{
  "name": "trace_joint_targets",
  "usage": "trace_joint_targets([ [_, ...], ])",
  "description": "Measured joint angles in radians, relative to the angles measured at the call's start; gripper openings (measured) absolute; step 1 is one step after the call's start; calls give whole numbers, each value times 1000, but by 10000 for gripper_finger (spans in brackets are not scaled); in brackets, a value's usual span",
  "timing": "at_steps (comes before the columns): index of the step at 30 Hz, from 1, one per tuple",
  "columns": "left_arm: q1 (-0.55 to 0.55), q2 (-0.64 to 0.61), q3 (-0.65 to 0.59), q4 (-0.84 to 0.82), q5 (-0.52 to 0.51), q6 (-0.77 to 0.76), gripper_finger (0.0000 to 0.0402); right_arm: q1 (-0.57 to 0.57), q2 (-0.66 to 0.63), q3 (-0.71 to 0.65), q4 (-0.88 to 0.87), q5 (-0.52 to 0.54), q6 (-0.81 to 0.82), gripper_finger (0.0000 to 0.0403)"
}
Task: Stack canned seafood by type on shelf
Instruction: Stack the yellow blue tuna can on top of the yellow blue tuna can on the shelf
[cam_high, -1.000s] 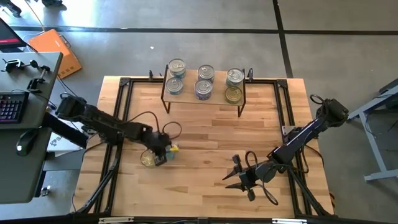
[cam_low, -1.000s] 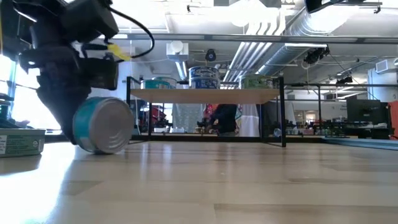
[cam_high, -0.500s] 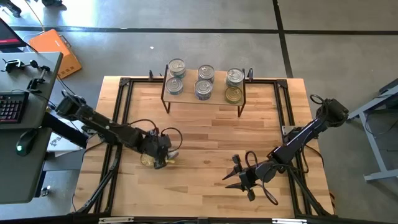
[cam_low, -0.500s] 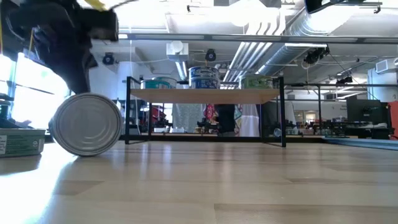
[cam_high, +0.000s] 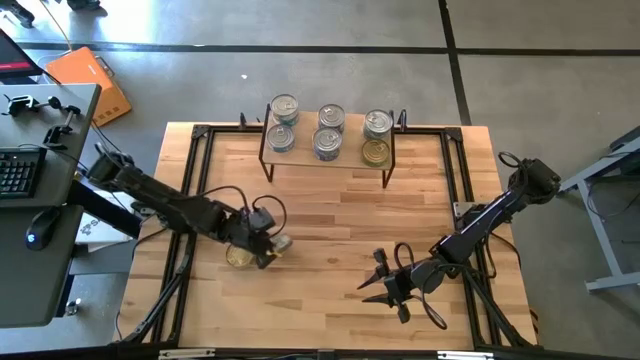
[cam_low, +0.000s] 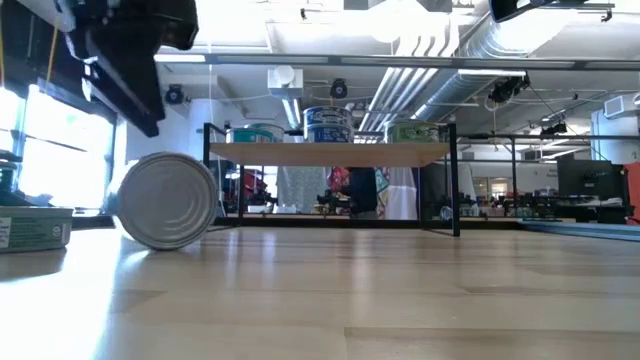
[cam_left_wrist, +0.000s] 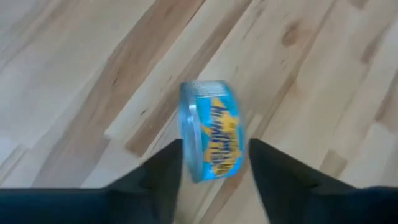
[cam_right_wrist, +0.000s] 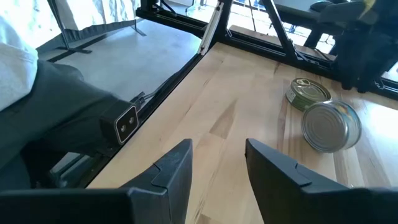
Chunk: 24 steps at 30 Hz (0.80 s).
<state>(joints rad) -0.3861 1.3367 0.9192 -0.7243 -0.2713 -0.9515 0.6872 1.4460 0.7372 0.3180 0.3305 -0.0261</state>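
The blue-labelled tin (cam_left_wrist: 211, 130) lies on its rim on the table (cam_high: 330, 270), its axis level, just below the left gripper (cam_high: 262, 238), whose fingers stand apart either side, gripping nothing. A flat tin (cam_right_wrist: 308, 92) rests beside it. Six cans sit on the shelf (cam_high: 327, 157). The right gripper (cam_high: 385, 285) waits half-open, well apart.

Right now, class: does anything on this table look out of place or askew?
Yes. One blue-labelled tin lies on its side on the tabletop, its flat end facing the low camera, under the left gripper, whose fingers stand open and apart from it. The tins on the shelf stand upright.
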Motion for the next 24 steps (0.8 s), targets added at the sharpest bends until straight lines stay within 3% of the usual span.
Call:
trace_joint_targets([
  [3,20,16,0,74,0,76,229,0,0,0,-4,0,0,142],
  [6,39,35,0,181,-48,154,259,0,0,0,-16,0,-6,142],
  [10,39,78,0,225,-166,199,264,0,0,0,-33,0,-8,142],
  [24,95,263,0,290,-173,229,262,0,0,0,-41,0,3,142],
])
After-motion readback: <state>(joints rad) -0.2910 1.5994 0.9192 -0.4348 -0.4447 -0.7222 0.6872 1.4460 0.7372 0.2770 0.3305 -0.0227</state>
